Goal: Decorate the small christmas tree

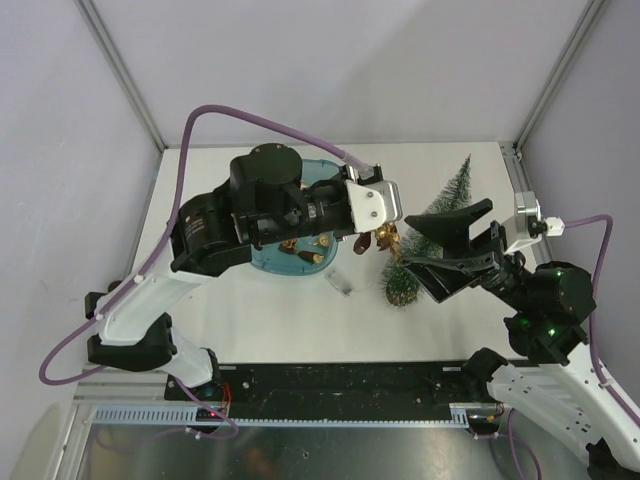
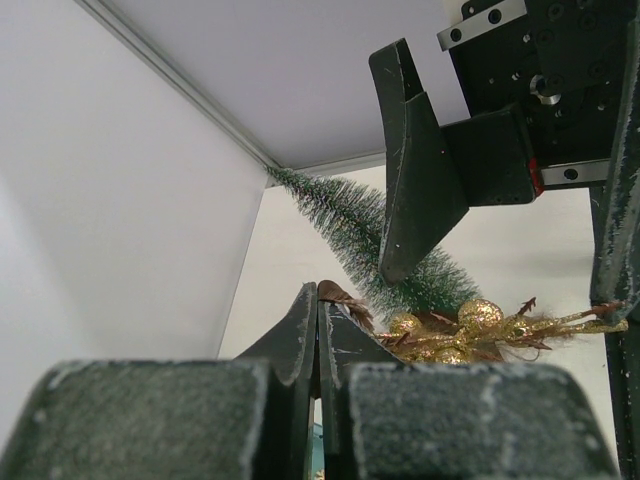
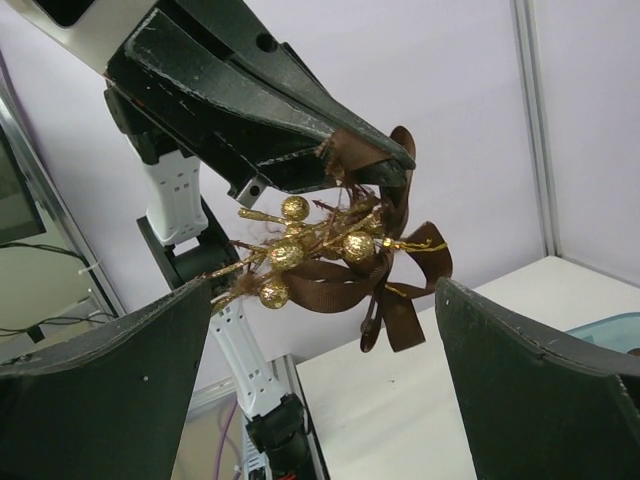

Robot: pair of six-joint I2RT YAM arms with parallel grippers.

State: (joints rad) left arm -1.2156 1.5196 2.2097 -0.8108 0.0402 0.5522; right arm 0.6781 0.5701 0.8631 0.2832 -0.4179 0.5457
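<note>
One brown bow (image 3: 385, 285) with gold berries is clamped tight by the left gripper (image 1: 366, 238) just left of the small christmas tree (image 1: 453, 190), standing tip-up on the table (image 1: 300, 310), while the right gripper (image 1: 408, 245), fingers wide apart and empty, hangs nearer the tree.

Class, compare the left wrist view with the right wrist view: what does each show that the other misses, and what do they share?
Left wrist only: the small christmas tree. Right wrist only: the left arm's white link and the brown bow's loops. Shared: the gold ornament pinched in the shut left gripper, with the open right gripper facing it.
</note>
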